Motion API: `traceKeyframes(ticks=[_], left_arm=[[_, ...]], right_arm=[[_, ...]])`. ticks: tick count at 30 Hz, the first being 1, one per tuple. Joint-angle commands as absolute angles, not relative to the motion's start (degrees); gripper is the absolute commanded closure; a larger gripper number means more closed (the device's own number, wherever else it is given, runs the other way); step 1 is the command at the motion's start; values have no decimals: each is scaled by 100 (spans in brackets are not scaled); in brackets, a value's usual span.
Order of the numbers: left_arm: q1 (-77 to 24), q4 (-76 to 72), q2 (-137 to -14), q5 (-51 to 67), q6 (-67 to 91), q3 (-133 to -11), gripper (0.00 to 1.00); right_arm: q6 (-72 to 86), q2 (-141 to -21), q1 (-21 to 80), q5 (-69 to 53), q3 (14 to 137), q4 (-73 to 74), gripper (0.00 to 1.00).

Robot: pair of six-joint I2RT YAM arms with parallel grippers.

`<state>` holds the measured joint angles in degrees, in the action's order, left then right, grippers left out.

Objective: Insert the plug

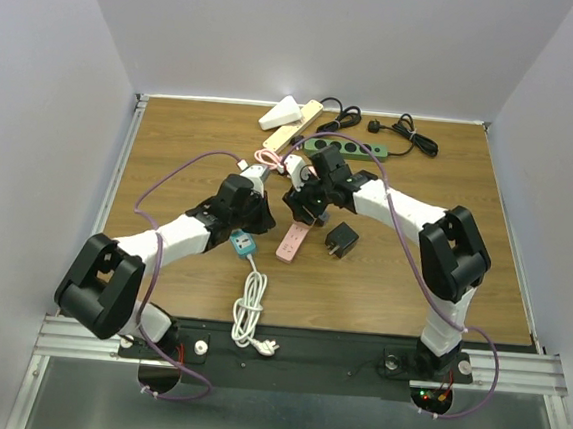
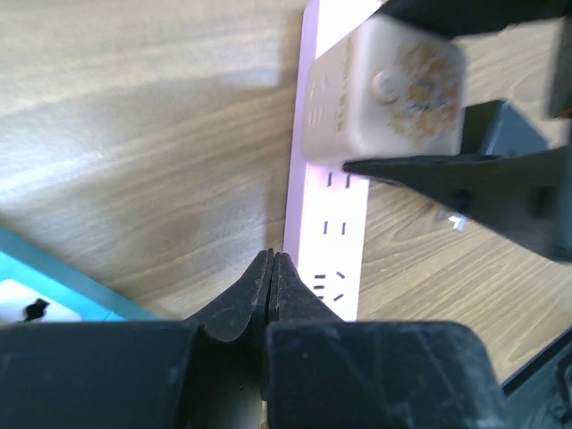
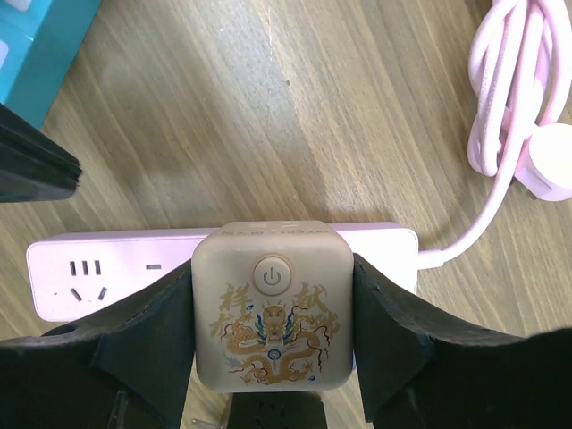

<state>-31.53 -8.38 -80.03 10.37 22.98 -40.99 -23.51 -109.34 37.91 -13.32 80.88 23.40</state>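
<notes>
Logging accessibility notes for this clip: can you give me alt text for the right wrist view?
The right gripper holds a beige cube plug with a power button and dragon print over a pink power strip on the wooden table. The strip's bundled pink cord lies upper right; a teal object shows upper left.

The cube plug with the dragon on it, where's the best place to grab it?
Probably by its two flat opposite sides, coming from above, the way the right gripper holds it. The cube plug has straight, parallel walls that suit a pinch, and the side facing the pink power strip stays free.
</notes>
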Motion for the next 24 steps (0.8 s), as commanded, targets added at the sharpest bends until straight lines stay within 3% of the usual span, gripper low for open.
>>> traceKeyframes(ticks=[1, 11, 13, 15, 18, 24], left_arm=[[-3138, -922, -7708, 1133, 2215, -4254, 100], [-3524, -1318, -7936, 1055, 2294, -4052, 99], [-3568, -1380, -8050, 1037, 2311, -3990, 87], [-3604, -1433, -8103, 949, 2320, -3955, 68], [-3639, -1476, -8191, 844, 2329, -3903, 54], [-3674, -1547, -8437, 686, 2276, -3832, 51]], right_arm=[[-1829, -11320, 3841, -1424, 7427, 2971, 100], [-765, -11048, 3849, -1477, 6820, 2154, 99], [-660, -11039, 3850, -1223, 6847, 2022, 100], [-607, -11048, 3850, -1072, 6960, 1934, 100], [-563, -11083, 3850, -906, 7136, 1907, 100], [-483, -11127, 3867, -897, 7207, 1863, 99]])
